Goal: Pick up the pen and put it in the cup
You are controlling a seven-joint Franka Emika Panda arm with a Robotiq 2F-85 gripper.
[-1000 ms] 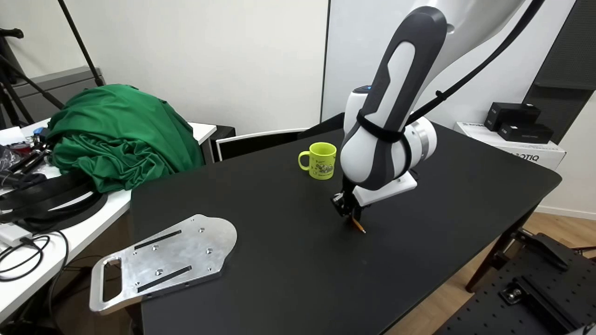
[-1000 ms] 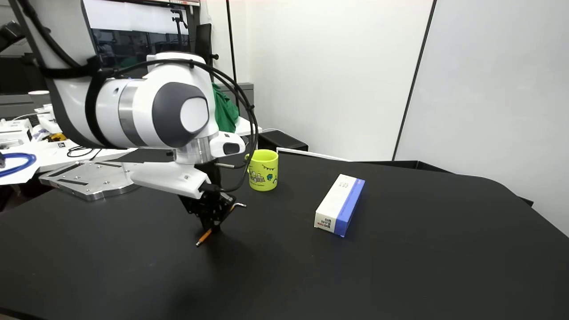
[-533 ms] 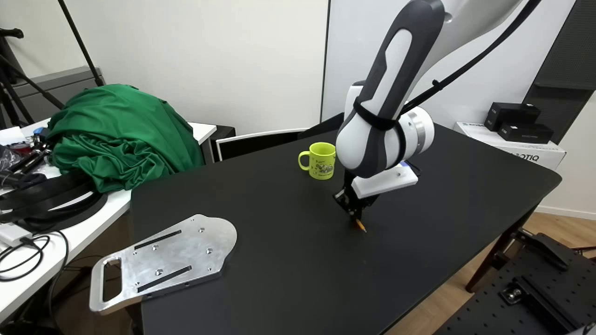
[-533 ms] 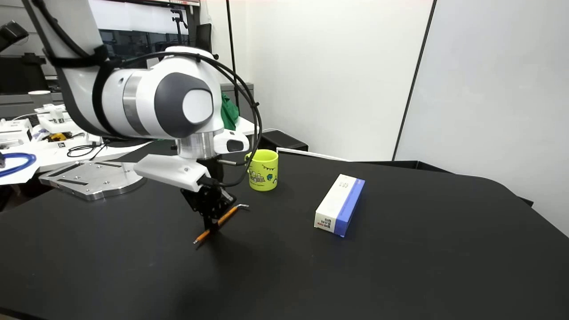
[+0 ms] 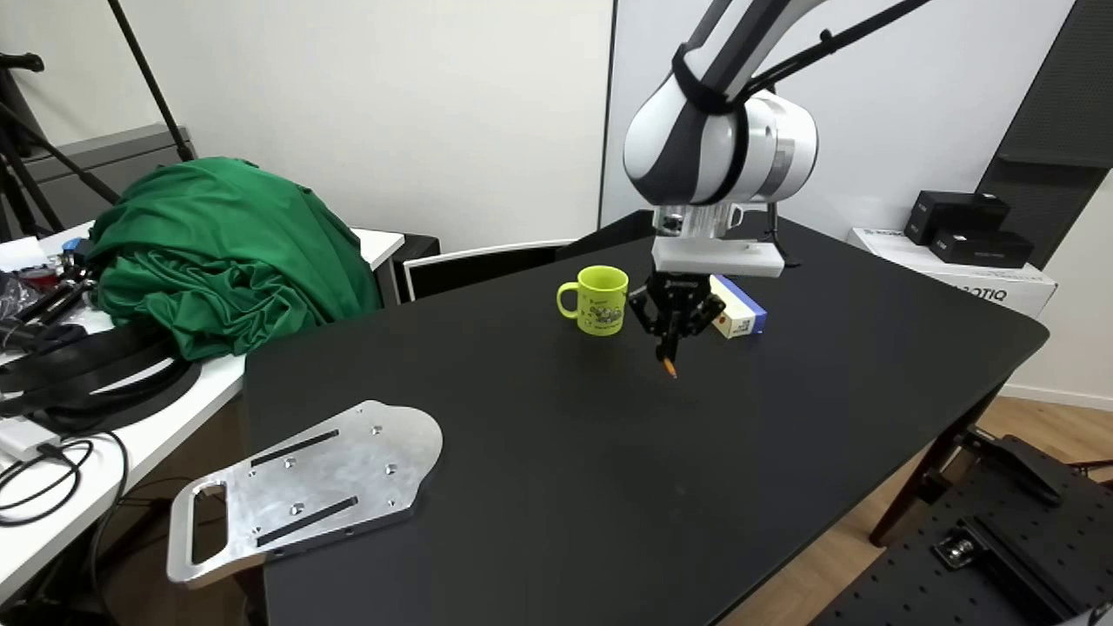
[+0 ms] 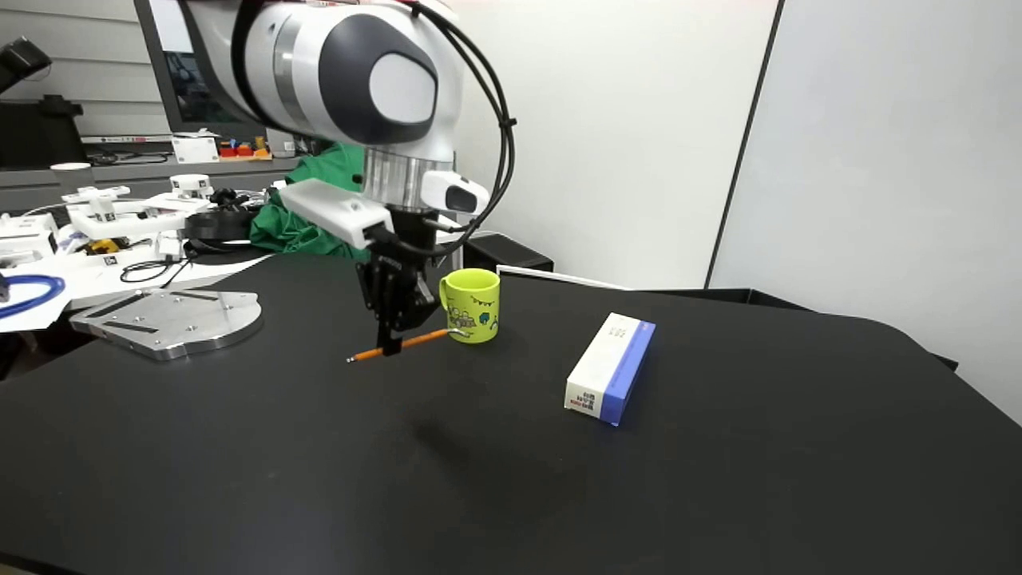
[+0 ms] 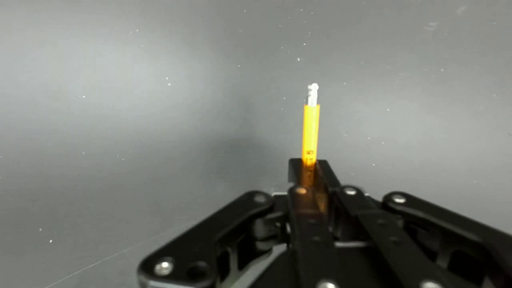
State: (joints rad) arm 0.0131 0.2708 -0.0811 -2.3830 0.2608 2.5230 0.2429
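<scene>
The gripper (image 6: 390, 343) pinches the pen (image 7: 311, 128) above the black table (image 6: 718, 463), hiding the pen's middle; tiny marks on it are too blurry to read. In an exterior view its bent tip shows in front of the upright yellow-green cup (image 6: 475, 303); I cannot tell if they touch. Past the table, a white box (image 5: 1022, 291) says "OTIQ", partly covered.

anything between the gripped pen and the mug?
No, nothing visible stands between the orange pen, clamped in the gripper, and the yellow-green mug. The white-and-blue box lies off that path in both exterior views. The pen sits nearer level than upright, so it likely needs tipping to go in.
</scene>
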